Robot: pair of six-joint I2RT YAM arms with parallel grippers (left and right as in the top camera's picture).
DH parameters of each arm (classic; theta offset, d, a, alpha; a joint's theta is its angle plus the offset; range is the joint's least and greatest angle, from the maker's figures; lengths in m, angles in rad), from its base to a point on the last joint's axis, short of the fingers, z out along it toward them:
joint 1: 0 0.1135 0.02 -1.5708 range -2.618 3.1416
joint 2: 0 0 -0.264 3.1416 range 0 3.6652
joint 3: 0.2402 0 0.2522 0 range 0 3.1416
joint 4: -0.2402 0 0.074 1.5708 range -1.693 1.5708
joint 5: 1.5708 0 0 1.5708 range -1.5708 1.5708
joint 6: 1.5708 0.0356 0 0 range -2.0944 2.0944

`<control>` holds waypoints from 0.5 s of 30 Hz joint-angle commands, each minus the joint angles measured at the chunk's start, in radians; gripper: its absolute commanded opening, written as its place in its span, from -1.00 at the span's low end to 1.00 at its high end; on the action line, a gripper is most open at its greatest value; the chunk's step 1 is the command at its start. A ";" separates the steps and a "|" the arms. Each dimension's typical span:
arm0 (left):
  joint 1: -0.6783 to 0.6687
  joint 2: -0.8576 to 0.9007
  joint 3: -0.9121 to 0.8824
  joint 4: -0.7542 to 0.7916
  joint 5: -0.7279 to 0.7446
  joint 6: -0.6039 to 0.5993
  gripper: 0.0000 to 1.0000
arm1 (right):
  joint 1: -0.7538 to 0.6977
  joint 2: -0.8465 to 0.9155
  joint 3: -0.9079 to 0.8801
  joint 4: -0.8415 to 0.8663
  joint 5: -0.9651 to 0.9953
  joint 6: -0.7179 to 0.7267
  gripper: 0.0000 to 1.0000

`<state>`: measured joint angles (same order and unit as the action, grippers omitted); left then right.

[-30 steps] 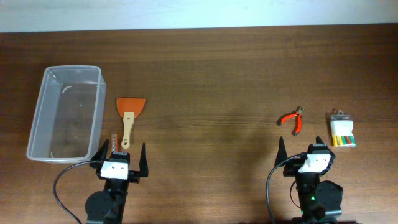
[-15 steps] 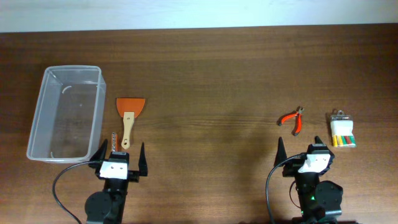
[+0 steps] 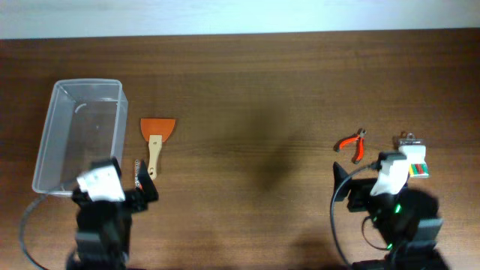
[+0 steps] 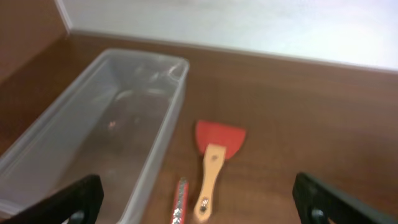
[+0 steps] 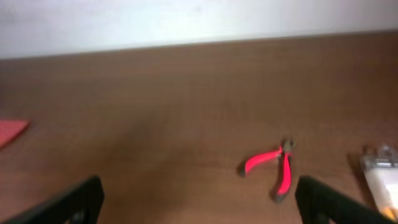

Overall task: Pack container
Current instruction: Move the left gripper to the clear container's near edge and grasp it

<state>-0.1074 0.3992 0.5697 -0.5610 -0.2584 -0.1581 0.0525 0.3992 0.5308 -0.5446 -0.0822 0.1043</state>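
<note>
The clear plastic container (image 3: pixel 46 142) lies empty at the table's left; the left wrist view shows its near wall (image 4: pixel 163 134). Beside it lie an orange scraper (image 3: pixel 156 137) with a wooden handle (image 4: pixel 211 171) and a thin red file (image 4: pixel 180 202). Raised over the front of these, my left gripper (image 3: pixel 120 187) is open and holds nothing. On the right are red pliers (image 3: pixel 354 144) (image 5: pixel 277 168) and a small clear box (image 3: pixel 413 160) of coloured pieces. My right gripper (image 3: pixel 367 184) hangs open just in front of them, nothing between its fingers.
The brown wooden table (image 3: pixel 247 97) ends at a white wall along the back. Cables trail from both wrists toward the front edge. Bare wood stretches between the scraper and the pliers.
Both arms have lifted off their rest poses. The left wrist has swung left toward the container; the right has moved up toward the pliers and box. Both grippers stay open.
</note>
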 commanded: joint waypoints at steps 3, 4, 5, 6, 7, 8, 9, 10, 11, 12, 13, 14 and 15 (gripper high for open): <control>-0.002 0.398 0.407 -0.275 -0.073 -0.043 0.99 | 0.006 0.412 0.510 -0.399 -0.023 0.008 0.97; -0.002 0.444 0.455 -0.324 -0.047 -0.043 0.98 | 0.006 0.480 0.586 -0.472 -0.023 0.008 0.97; -0.002 0.473 0.480 -0.348 -0.043 -0.042 0.99 | 0.006 0.530 0.641 -0.527 -0.022 0.004 0.97; -0.001 0.506 0.502 -0.364 -0.050 -0.031 0.99 | 0.006 0.582 0.695 -0.578 -0.019 0.003 0.97; -0.001 0.532 0.516 -0.370 -0.051 -0.028 0.98 | 0.006 0.641 0.756 -0.632 -0.018 0.001 0.97; -0.002 0.549 0.523 -0.369 -0.046 -0.029 0.98 | 0.006 0.687 0.797 -0.663 -0.016 0.001 0.97; -0.001 0.566 0.530 -0.367 -0.038 -0.029 0.98 | 0.006 0.733 0.838 -0.688 -0.015 0.001 0.97; 0.000 0.581 0.536 -0.368 -0.042 -0.037 0.98 | 0.006 0.772 0.868 -0.703 -0.015 0.001 0.97; 0.006 0.595 0.541 -0.373 -0.055 -0.083 0.98 | 0.006 0.813 0.899 -0.714 -0.015 0.001 0.97; 0.021 0.609 0.545 -0.386 -0.072 -0.172 0.98 | 0.006 0.842 0.919 -0.717 -0.015 -0.002 0.97; 0.043 0.624 0.550 -0.407 -0.076 -0.273 0.98 | 0.006 0.868 0.935 -0.717 -0.015 -0.003 0.97; 0.066 0.637 0.552 -0.426 -0.071 -0.346 0.98 | 0.006 0.891 0.948 -0.715 -0.016 -0.011 0.98; 0.095 0.652 0.554 -0.446 -0.066 -0.411 0.99 | 0.006 0.911 0.958 -0.714 -0.015 -0.026 0.97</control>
<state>-0.0723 1.0183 1.0969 -0.9760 -0.3092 -0.3187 0.0532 1.2636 1.4376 -1.2541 -0.0963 0.1024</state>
